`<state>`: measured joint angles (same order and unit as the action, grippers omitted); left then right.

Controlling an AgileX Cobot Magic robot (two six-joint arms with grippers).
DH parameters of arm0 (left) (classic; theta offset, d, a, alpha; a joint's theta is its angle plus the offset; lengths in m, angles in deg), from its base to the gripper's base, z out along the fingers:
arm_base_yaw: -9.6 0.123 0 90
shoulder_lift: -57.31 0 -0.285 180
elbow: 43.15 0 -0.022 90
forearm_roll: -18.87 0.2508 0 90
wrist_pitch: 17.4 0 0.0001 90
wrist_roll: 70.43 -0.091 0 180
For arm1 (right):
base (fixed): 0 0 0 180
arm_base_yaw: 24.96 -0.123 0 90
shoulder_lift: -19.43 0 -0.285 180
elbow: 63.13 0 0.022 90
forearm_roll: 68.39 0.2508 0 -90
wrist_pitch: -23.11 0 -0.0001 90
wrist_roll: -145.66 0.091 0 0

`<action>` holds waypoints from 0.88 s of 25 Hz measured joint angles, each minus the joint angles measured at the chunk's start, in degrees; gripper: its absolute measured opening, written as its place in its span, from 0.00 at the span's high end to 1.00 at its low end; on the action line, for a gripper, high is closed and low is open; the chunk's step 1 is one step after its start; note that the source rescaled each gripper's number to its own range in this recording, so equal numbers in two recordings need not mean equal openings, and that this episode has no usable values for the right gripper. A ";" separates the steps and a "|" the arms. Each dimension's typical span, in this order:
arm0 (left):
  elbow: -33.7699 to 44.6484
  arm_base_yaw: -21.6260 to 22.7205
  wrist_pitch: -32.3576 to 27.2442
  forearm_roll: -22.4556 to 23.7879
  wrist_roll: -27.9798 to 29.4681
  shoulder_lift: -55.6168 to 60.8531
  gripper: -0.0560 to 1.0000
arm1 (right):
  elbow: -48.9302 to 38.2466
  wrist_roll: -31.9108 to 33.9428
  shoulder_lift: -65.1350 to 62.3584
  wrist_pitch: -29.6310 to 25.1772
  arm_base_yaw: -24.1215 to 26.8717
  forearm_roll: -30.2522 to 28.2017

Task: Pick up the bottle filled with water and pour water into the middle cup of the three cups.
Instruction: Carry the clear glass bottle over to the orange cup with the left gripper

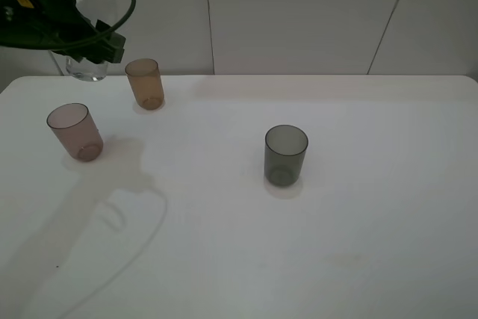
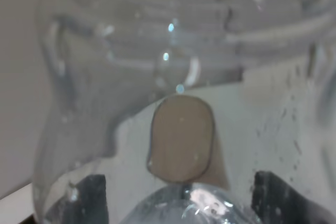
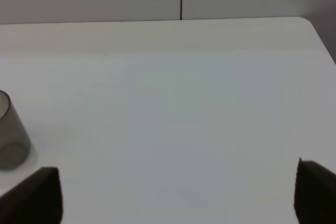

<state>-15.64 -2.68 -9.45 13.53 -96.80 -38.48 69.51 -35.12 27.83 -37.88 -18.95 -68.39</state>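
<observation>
My left gripper (image 1: pixel 91 51) is shut on the clear bottle (image 1: pixel 87 70) and holds it in the air at the back left, just left of the amber-brown middle cup (image 1: pixel 145 84). In the left wrist view the bottle (image 2: pixel 105 77) fills the picture, and the amber cup (image 2: pixel 181 138) shows through it between the dark fingertips (image 2: pixel 90 199). The pinkish-mauve cup (image 1: pixel 75 131) stands in front of the bottle. The smoky grey cup (image 1: pixel 286 155) stands near the middle of the table. My right gripper (image 3: pixel 176 192) is open and empty, with the grey cup (image 3: pixel 10 135) off to one side of it.
The white table (image 1: pixel 336 244) meets a pale wall at its back edge. The table's far corner shows in the right wrist view (image 3: pixel 307 22). The left arm's cable hangs above the amber cup.
</observation>
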 joint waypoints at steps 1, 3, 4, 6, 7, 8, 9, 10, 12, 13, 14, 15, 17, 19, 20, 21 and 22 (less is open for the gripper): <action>-0.55 1.34 -0.95 1.40 0.00 0.00 0.93 | 0.00 0.00 0.00 0.00 0.00 0.00; -1.58 3.50 -1.64 4.71 0.00 0.00 0.93 | 0.00 0.00 0.00 0.00 0.00 0.00; -2.28 4.55 -2.12 6.22 0.00 -0.05 0.93 | 0.00 0.00 0.00 0.00 0.00 0.00; -4.09 6.06 -3.51 8.69 0.00 -0.65 0.93 | 0.00 0.00 0.00 0.00 0.00 0.00; -4.91 6.70 -4.29 9.98 0.00 -1.08 0.93 | 0.00 0.00 0.00 0.00 0.00 0.00; -5.81 7.17 -4.95 10.98 0.00 -1.82 0.93 | 0.00 0.00 0.00 0.00 0.00 0.00; -6.80 7.34 -5.93 11.95 0.00 -2.63 0.93 | 0.00 0.00 0.00 0.00 0.00 0.00; -7.64 7.41 -6.92 13.02 0.00 -3.51 0.93 | 0.00 0.00 0.00 0.00 0.00 0.00; -9.64 7.79 -8.75 14.52 0.00 -5.25 0.93 | 0.00 0.00 0.00 0.00 0.00 0.00; -10.53 7.91 -9.31 15.34 0.00 -6.22 0.93 | 0.00 0.00 0.00 0.00 0.00 0.00; -11.13 7.92 -9.94 16.07 0.00 -6.96 0.93 | 0.00 0.00 0.00 0.00 0.00 0.00; -11.67 7.96 -10.49 16.96 -0.09 -7.74 0.93 | 0.00 0.00 0.00 0.00 0.00 0.00; -12.09 8.05 -11.02 18.11 -1.22 -8.82 0.93 | 0.00 0.00 0.00 0.00 0.00 0.00; -12.09 8.40 -11.45 18.66 -3.01 -9.10 0.93 | 0.00 0.00 0.00 0.00 0.00 0.00; -12.09 8.55 -11.53 18.77 -4.04 -9.10 0.93 | 0.00 0.00 0.00 0.00 0.00 0.00; -12.09 8.55 -11.56 18.77 -4.87 -9.10 0.93 | 0.00 0.00 0.00 0.00 0.00 0.00; -12.18 8.84 -11.63 18.92 -5.70 -9.10 0.93 | 0.00 0.00 0.00 0.00 0.00 0.00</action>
<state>-27.82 6.16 -21.08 32.45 -102.50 -47.58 69.51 -35.12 27.83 -37.88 -18.95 -68.39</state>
